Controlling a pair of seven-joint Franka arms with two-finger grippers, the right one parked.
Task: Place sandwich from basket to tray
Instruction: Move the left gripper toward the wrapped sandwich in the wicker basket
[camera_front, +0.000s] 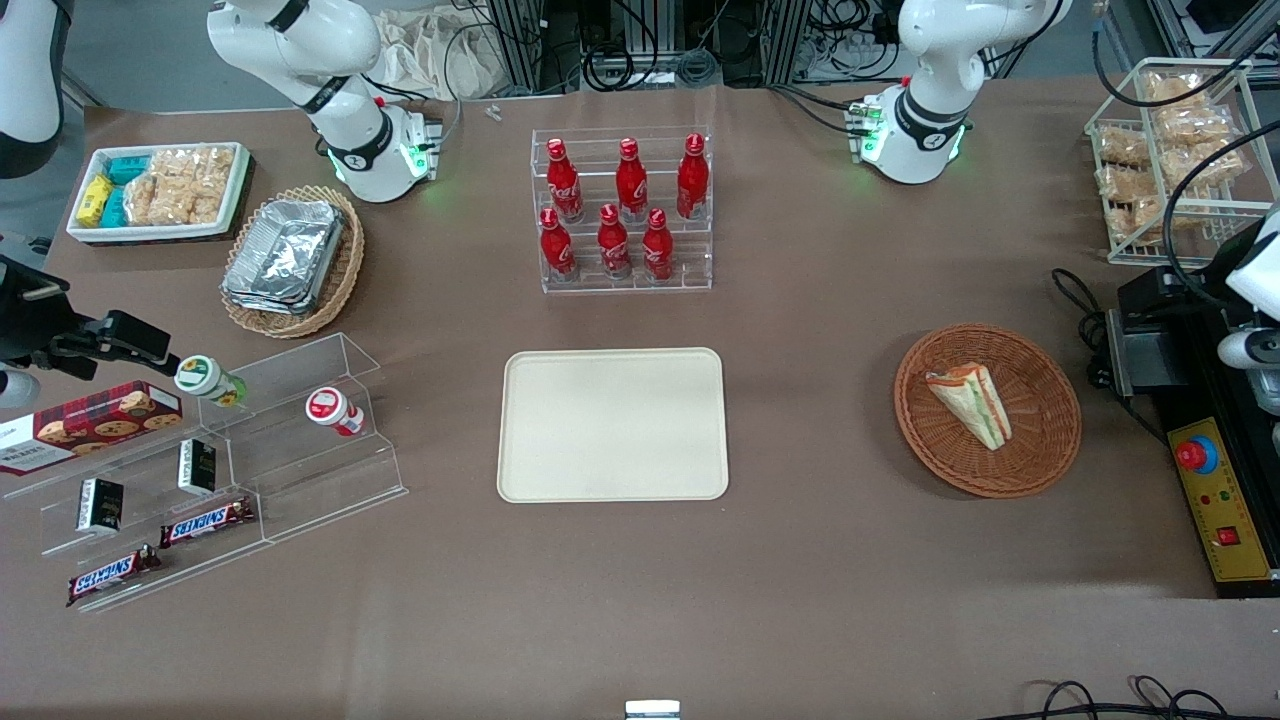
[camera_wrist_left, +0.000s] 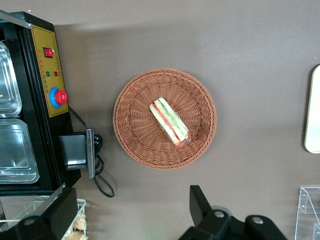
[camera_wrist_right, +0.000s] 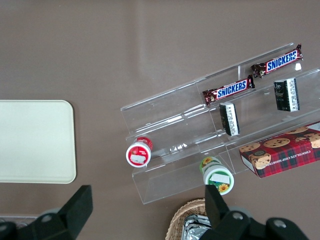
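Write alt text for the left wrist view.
A wrapped sandwich lies in a round brown wicker basket on a brown table, with the tool open above the table beside the basket. The cream tray shows at the edge.

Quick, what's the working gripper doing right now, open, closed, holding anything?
Gripper: open, holding nothing, hovering high above the basket; the sandwich lies in it, untouched.
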